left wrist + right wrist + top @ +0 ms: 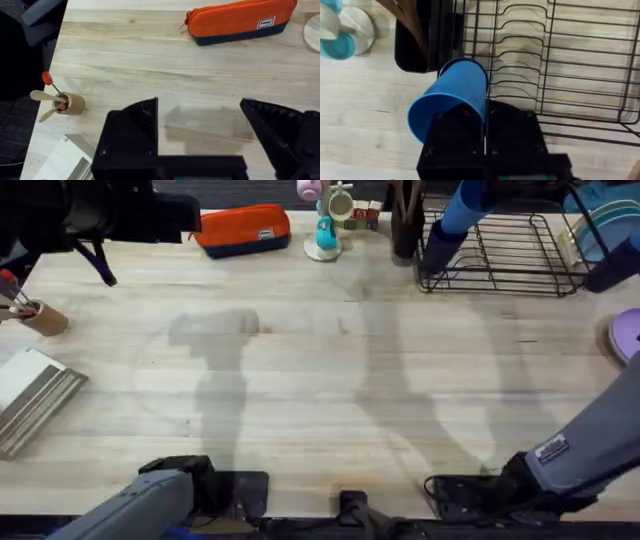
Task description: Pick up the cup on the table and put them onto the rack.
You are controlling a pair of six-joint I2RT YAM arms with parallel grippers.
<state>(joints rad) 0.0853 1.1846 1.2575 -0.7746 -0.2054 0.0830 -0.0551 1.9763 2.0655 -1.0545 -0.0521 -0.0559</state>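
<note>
table (330,380): pale wooden planks, bare across the middle; an orange pencil case (243,228) lies at the far edge, a small pastel mug tree (328,220) just beside it
rack (510,250): black wire, at the far right corner of the table; its near-left rim sits right by the cup
right gripper (482,112): jaws closed on the rim of the cup, one finger inside the mouth and one outside, held over the rack's edge
left gripper (200,125): jaws spread wide with nothing between them, hanging above bare table near a small holder of wooden utensils (62,102)
cup (452,97): blue, tilted on its side in the grip, mouth toward the wrist camera, base toward the rack
step in hand, as I judge it: carry the cup farther over the wires, clear of the rim and the dark container (412,47) alongside, keep it mouth up, lower it base first into the dark blue cup at the rack's near-left corner, then release
</note>
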